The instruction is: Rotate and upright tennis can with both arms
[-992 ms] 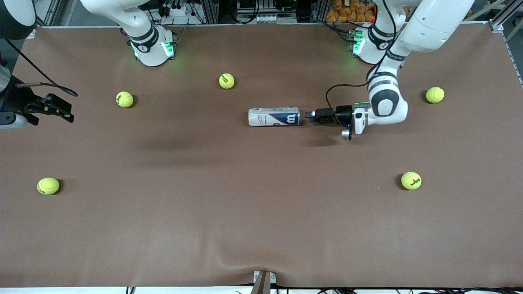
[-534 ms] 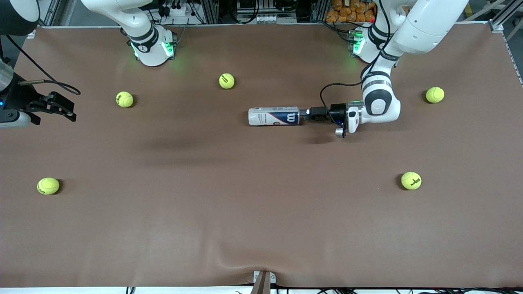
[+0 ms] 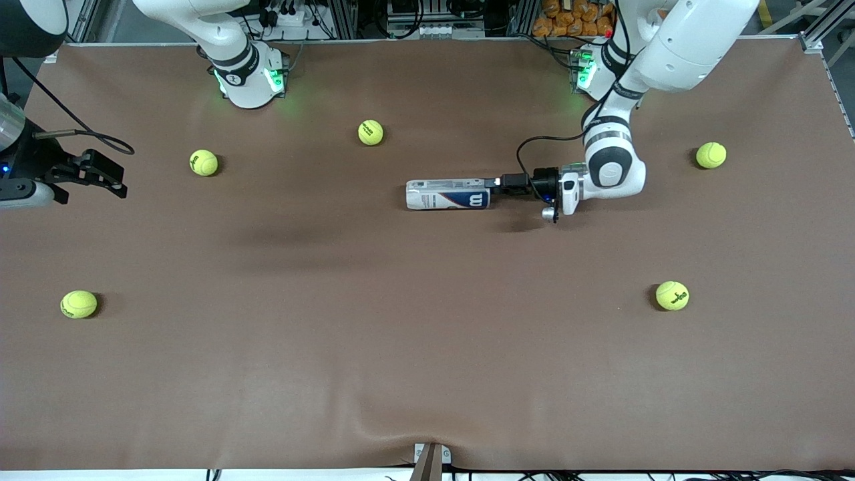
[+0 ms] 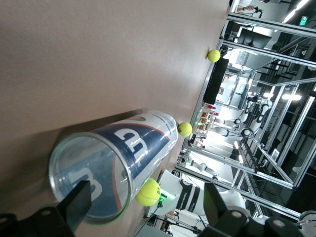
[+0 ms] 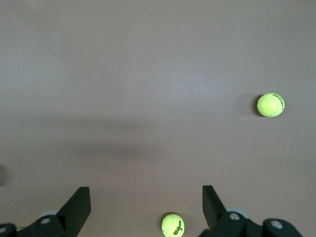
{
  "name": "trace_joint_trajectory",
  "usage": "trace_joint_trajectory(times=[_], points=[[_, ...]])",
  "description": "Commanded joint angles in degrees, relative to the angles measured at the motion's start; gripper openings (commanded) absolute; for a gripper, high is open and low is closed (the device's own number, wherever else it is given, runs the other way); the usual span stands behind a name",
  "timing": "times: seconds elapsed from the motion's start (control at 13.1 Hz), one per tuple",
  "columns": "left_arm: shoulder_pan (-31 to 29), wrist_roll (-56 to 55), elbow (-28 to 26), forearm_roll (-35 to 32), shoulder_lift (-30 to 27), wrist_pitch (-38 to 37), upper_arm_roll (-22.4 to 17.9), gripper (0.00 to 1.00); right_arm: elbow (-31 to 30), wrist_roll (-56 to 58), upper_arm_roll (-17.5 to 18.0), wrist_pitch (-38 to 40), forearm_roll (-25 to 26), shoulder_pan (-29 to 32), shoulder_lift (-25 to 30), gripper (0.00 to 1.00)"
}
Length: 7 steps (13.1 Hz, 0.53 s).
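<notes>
A brown desk (image 3: 427,321) carries a tennis can (image 3: 447,193) lying on its side near the middle, a little toward the left arm's end. The can is a clear cylinder with a white-and-navy label showing a "W" logo. Its long axis runs along the desk from one arm's end toward the other.

The left claw (image 3: 495,182) is low at the can's end that faces the left arm's base, pointing along the can. In the left wrist view the can's (image 4: 116,163) open, silvery-rimmed mouth faces the camera, and the claw's fingers (image 4: 78,201) are spread wide. One finger sits in front of the rim and the other is well clear of the can. The claw grips nothing; whether a fingertip touches the rim cannot be told.

The right claw (image 3: 100,172) hangs above the edge of the desk at the right arm's end, well apart from the can. In the right wrist view its fingers (image 5: 79,207) are wide apart with nothing between them.

Five yellow-green tennis balls lie scattered on the desk. One ball (image 3: 371,132) lies farther from the front camera than the can. Another (image 3: 204,163) lies near the right claw. A third (image 3: 79,304) and a fourth (image 3: 672,295) lie nearer the front camera, one toward each end. The fifth (image 3: 711,155) lies toward the left arm's end.
</notes>
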<state>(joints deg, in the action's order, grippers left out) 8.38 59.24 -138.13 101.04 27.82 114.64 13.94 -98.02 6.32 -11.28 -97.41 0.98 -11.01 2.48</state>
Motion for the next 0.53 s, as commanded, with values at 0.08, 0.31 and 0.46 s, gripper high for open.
trace_joint_trajectory(times=[0.08, 0.31, 0.46], points=[[1.02, 1.76, 2.51, 1.88, 1.98, 0.67, 0.39, 0.53, 0.2, 0.19, 0.99, 0.91, -0.28, 1.16, 0.77, 1.0], [0.93, 2.11, 2.86, 1.53, 1.98, 0.67, 0.39, 0.0, 0.2, 0.62, 0.91, 1.87, -0.28, 1.6, 0.86, 1.0], [0.32, 2.02, 2.95, 1.09, 1.02, 0.58, 0.39, 0.0, 0.29, 0.62, 0.73, 2.14, -0.28, 1.69, 1.13, 1.0]])
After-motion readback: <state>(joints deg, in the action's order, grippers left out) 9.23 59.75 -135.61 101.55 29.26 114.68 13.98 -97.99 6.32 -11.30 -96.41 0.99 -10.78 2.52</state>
